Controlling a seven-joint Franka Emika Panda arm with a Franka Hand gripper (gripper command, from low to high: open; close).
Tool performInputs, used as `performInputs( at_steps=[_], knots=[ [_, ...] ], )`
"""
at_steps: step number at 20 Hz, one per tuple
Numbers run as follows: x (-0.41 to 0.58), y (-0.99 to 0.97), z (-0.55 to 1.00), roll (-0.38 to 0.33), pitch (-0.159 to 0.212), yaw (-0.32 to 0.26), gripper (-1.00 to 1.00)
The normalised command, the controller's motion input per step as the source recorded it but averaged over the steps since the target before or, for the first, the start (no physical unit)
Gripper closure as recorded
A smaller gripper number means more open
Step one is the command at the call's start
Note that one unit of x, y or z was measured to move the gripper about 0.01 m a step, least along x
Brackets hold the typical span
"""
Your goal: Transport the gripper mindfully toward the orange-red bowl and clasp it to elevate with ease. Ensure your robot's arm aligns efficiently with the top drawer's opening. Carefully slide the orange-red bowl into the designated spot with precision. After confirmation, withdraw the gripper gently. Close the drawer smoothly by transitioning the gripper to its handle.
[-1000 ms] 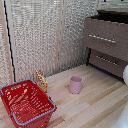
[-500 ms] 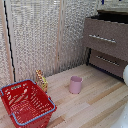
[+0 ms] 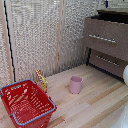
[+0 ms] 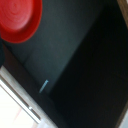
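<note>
One bowl (image 4: 17,19) is seen in the wrist view, lying inside the dark, open top drawer (image 3: 106,37), so the placing step is judged done. The gripper is open. Next, a gentle withdrawal is called for, then a push at the handle (image 3: 103,38).

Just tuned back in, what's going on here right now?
The wrist view looks down into a dark open drawer with the orange-red bowl lying inside it. In the exterior view, the cabinet's top drawer with its silver handle sits at the right, and a pink cup and red basket stand on the wooden floor.
</note>
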Motion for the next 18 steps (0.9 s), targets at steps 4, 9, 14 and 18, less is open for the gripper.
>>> performInputs(
  at_steps=[4,9,14,18],
  knots=[
    [-0.046,0.28,-0.26,-0.333,0.185,0.099,-1.00],
    [0.000,0.31,-0.33,-0.350,0.144,0.091,-1.00],
    [0.000,0.25,-0.23,-0.374,0.145,0.091,-1.00],
    [0.000,0.26,-0.19,-0.375,0.145,0.072,-1.00]
  ],
)
